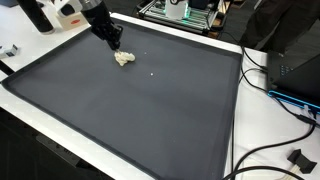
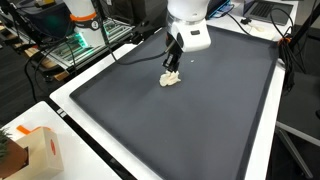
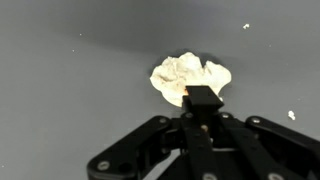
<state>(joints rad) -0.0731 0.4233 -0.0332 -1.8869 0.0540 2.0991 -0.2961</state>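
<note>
While one white wad (image 3: 190, 77) lies on one mat (image 1: 130, 110), jaws sit closed beside.

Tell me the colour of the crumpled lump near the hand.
Cream-white; the crumpled lump shows best in the wrist view.

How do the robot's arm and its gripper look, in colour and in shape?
The arm is white, with smooth, rounded segments. The gripper is black; the wrist view shows angular linkage bars joined by round pivot pins. A black cable loops out beside the gripper.
</note>
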